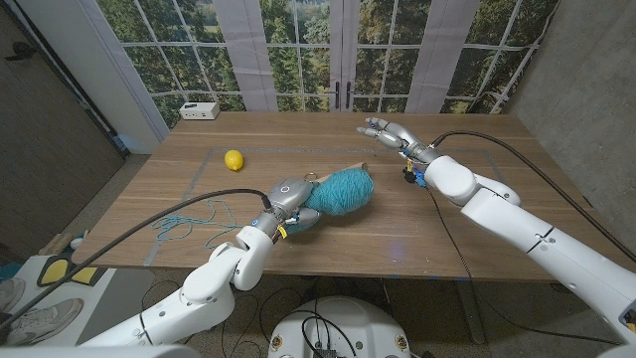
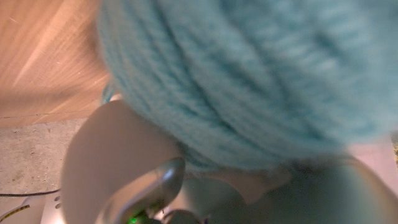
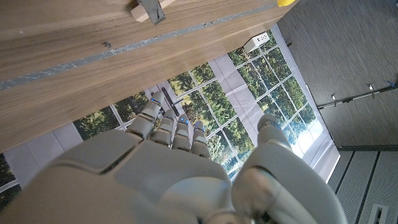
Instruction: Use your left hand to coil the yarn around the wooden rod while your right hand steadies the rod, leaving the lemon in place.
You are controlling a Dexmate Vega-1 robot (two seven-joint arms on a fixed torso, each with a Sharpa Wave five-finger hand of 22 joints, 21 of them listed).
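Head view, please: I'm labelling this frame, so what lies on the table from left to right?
Loose yarn strand → lemon → left robot hand → teal yarn ball → right robot hand.

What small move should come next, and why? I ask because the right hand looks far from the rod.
Probably bring the right hand back to the free tip of the wooden rod and grip it. That hand hovers open past the rod, holding nothing, while the left hand is against the teal yarn ball. Loose yarn trails across the table, so the rod seems unsteadied.
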